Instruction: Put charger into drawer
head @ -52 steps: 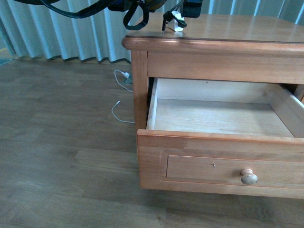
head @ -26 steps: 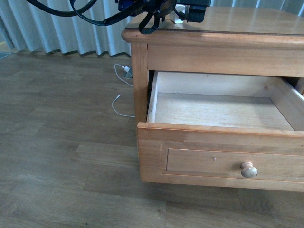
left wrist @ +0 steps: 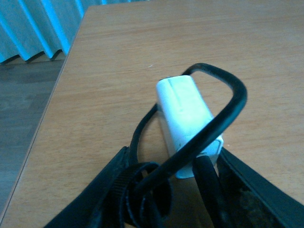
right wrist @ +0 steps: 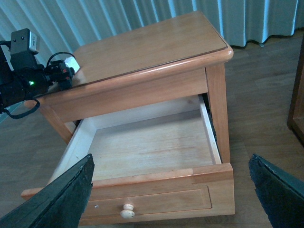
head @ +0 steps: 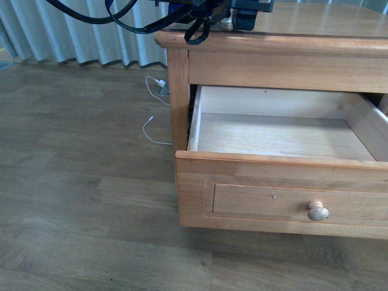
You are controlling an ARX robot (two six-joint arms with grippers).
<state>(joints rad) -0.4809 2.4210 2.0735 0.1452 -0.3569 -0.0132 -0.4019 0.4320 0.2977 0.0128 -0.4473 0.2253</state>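
The charger (left wrist: 183, 114), a white cube with a black cable looped over it, lies on the nightstand top near its left edge. My left gripper (left wrist: 173, 164) is open, with one finger on each side of the charger's near end and a coil of its cable. In the front view the left gripper (head: 237, 11) sits at the top edge and the charger (head: 225, 20) barely shows. The upper drawer (head: 273, 165) is pulled out, its pale inside bare, with its knob (head: 317, 211) on the front. My right gripper (right wrist: 171, 190) is open and empty, high above and in front of the drawer (right wrist: 142, 178).
A thin white cable (head: 151, 130) with a white plug (head: 160, 95) lies on the wooden floor left of the nightstand. Pale curtains (head: 73, 30) hang behind. A dark piece of furniture (right wrist: 297, 95) stands at the edge of the right wrist view.
The nightstand top now sits higher in the front view, and my left gripper slightly lower. The charger, partly in sight a second ago, is now mostly hidden by the gripper. The drawer stays open.
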